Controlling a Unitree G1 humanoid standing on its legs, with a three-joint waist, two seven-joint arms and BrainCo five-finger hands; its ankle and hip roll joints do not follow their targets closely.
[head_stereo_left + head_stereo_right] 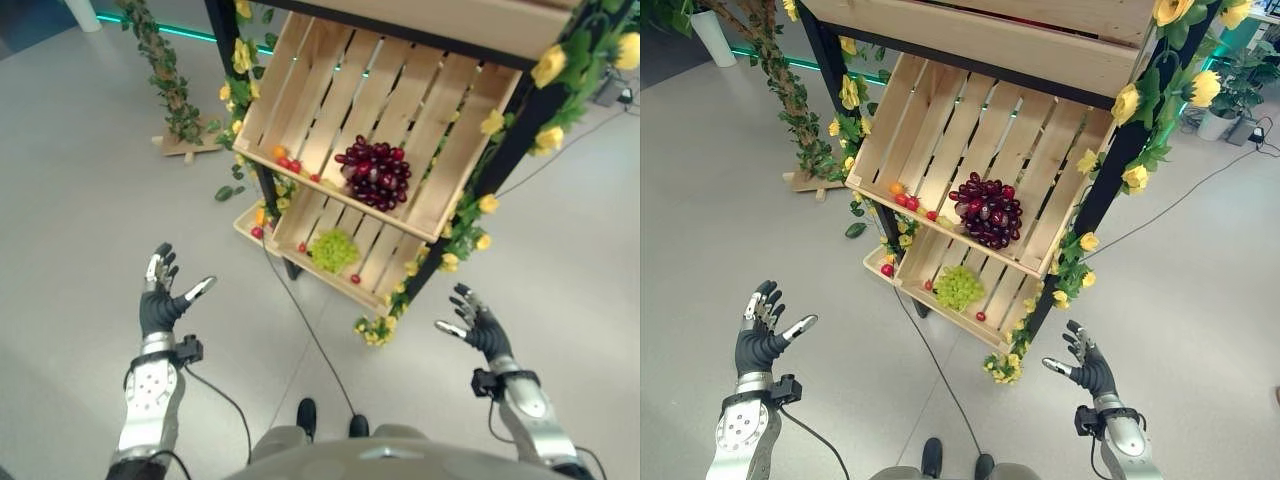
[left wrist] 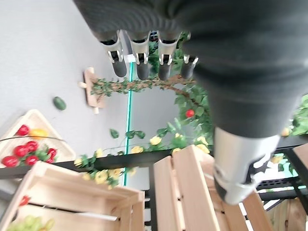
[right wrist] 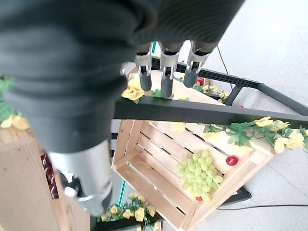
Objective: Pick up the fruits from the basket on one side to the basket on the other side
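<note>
Both the left hand [image 1: 160, 300] and right hand [image 1: 478, 322] hang released, holding nothing, well short of the crates. The dark grapes [image 1: 374, 171] in the upper crate [image 1: 300, 75] look soft and easily crushed. They are probably best cupped from beneath or taken by the stem.

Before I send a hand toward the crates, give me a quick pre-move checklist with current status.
1. Left hand empty, fingers straight: ok.
2. Right hand empty, fingers relaxed: ok.
3. Fruit in sight: dark red grapes in the upper crate, green grapes in the lower crate: ok.
4. Hands within touch of either crate: not ok, both are apart from the stand.
5. Small red fruits at the upper crate's front lip, settled or loose: cannot tell.
6. Receiving basket identified: cannot tell.
</note>
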